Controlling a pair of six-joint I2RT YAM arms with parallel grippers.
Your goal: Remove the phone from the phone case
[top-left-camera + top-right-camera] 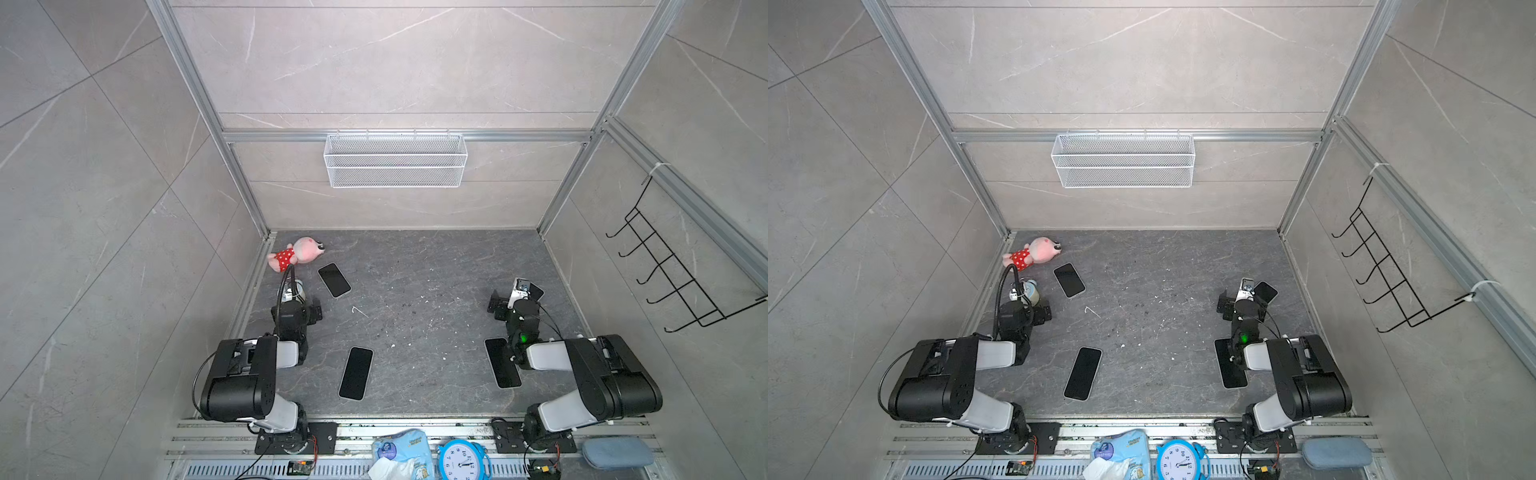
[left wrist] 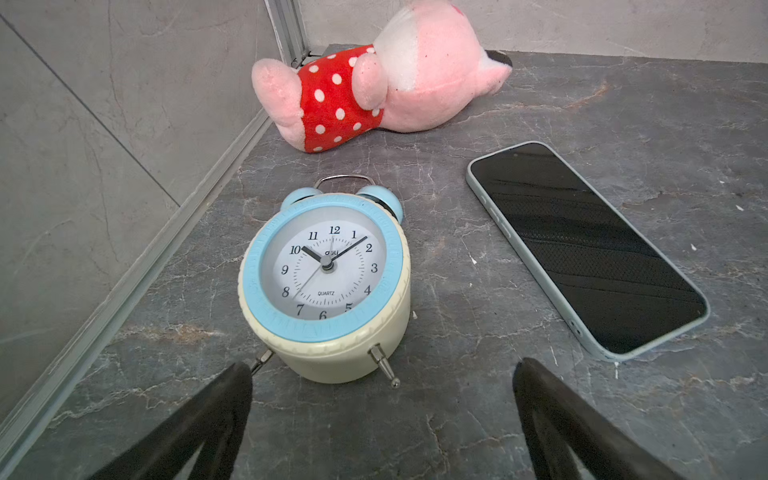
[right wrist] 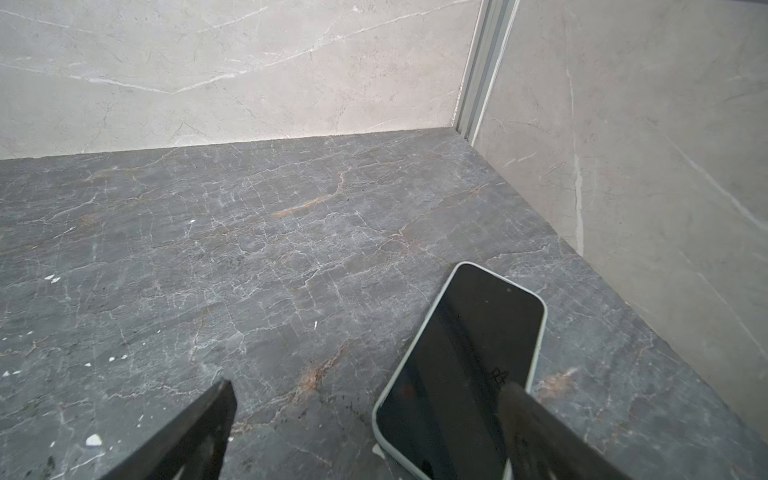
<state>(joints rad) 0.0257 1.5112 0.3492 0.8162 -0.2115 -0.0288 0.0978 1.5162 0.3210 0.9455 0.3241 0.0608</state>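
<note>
You are working with the left gripper [image 2: 382, 369] and right gripper [image 3: 368, 387] spread wide, gripping nothing. The phone [image 3: 461, 365] is lying flat, screen up, in its pale phone case [image 3: 376, 424], partly beneath the right gripper. Be pinning one case edge while peeling a corner free.

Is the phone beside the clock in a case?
Yes, in the left wrist view a pale blue-green case wraps the edge of the phone lying screen up beside the clock.

far-right phone [image 3: 457, 374]: near end cut off by frame | alarm clock [image 1: 296, 291]: mostly behind left arm [image 1: 291, 322]
</note>
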